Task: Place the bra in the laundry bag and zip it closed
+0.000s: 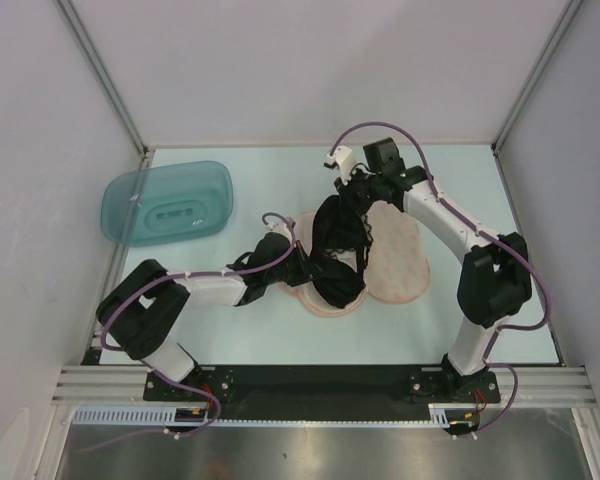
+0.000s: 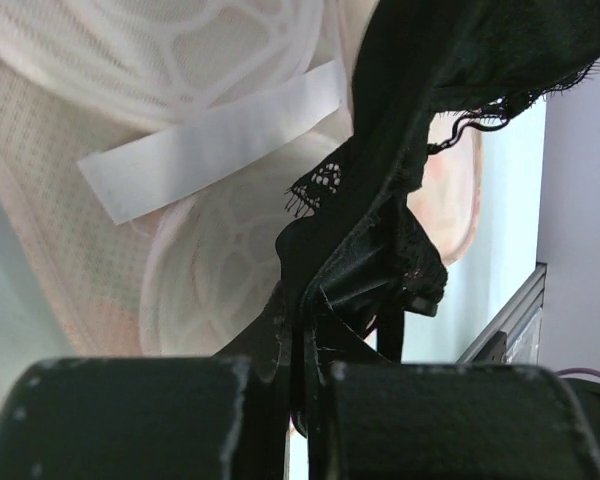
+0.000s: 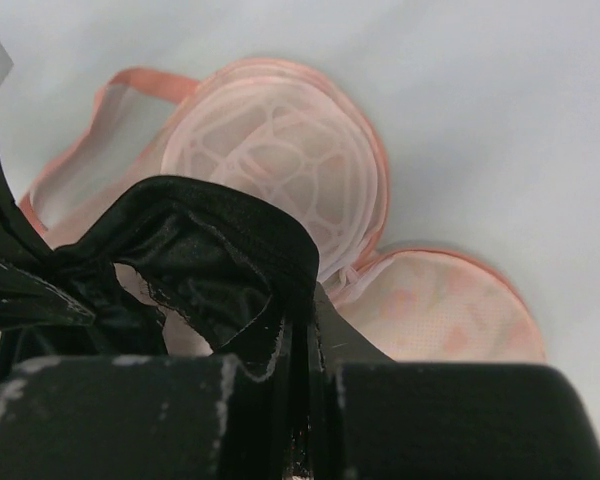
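The black bra point(image 1: 338, 250) hangs stretched between my two grippers above the open peach-pink laundry bag point(image 1: 400, 255), which lies flat at the table's middle. My left gripper point(image 1: 288, 262) is shut on the bra's near end; the left wrist view shows black lace fabric point(image 2: 380, 260) pinched between the fingers over the bag's white mesh cups point(image 2: 220, 260). My right gripper point(image 1: 355, 195) is shut on the bra's far end; the right wrist view shows black fabric point(image 3: 220, 270) clamped, with the bag's mesh dome point(image 3: 280, 160) and peach lobe point(image 3: 440, 310) below.
A teal translucent tub point(image 1: 168, 203) lies at the back left of the table. White walls and metal frame posts point(image 1: 100, 75) enclose the table. A white fabric tab point(image 2: 210, 140) crosses the bag's lining.
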You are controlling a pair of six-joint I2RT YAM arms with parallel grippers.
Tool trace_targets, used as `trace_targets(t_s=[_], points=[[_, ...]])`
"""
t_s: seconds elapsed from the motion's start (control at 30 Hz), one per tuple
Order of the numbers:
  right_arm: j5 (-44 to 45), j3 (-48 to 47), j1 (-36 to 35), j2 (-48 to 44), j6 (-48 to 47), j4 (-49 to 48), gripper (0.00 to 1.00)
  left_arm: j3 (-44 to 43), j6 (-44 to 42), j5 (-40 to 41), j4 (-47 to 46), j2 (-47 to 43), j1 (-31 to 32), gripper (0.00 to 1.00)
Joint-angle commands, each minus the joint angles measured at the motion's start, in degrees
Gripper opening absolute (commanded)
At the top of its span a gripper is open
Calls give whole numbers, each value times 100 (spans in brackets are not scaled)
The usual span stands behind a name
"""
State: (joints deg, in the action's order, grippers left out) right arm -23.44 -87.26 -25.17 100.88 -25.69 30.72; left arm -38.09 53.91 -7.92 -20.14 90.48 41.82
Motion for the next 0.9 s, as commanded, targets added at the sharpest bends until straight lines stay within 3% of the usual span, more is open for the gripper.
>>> trace_targets(t_s=[0.0, 0.2, 0.37, 0.4, 0.43, 0.47, 0.5, 0.53, 0.6, 0.8, 0.87], points=[[5, -431, -225, 344, -647, 373, 5, 65, 173, -244, -350, 119, -16, 0], [129, -1029, -454, 1170, -656, 435, 7, 12, 137, -430, -394, 392, -16, 5], [505, -1844, -629, 1820, -587, 882, 12, 20, 32, -421, -333, 357, -16, 21], [577, -1986, -682, 1917, -551, 987, 16, 29, 6, -394, -306, 313, -8, 24], [673, -2101, -700, 1979, -533, 1215, 20, 38, -55, -377, -210, 208, -16, 36], [718, -2197, -717, 2040, -507, 1313, 25, 47, -108, -351, -140, 120, -16, 41], [788, -2294, -744, 2110, -446, 1357, 40, 56, -204, -342, -87, 41, -16, 47], [963, -2278, -753, 2111, -411, 1384, 45, 64, -258, -289, 44, -177, -16, 56], [1061, -2217, -727, 2076, -314, 1367, 59, 56, -407, -227, 238, -416, -16, 63], [1710, -2128, -612, 1901, 169, 1279, 73, -76, -863, 18, 1107, -1672, -34, 75], [2062, -2032, -551, 1699, 546, 1156, 75, -164, -1013, 264, 1556, -2163, -86, 84]])
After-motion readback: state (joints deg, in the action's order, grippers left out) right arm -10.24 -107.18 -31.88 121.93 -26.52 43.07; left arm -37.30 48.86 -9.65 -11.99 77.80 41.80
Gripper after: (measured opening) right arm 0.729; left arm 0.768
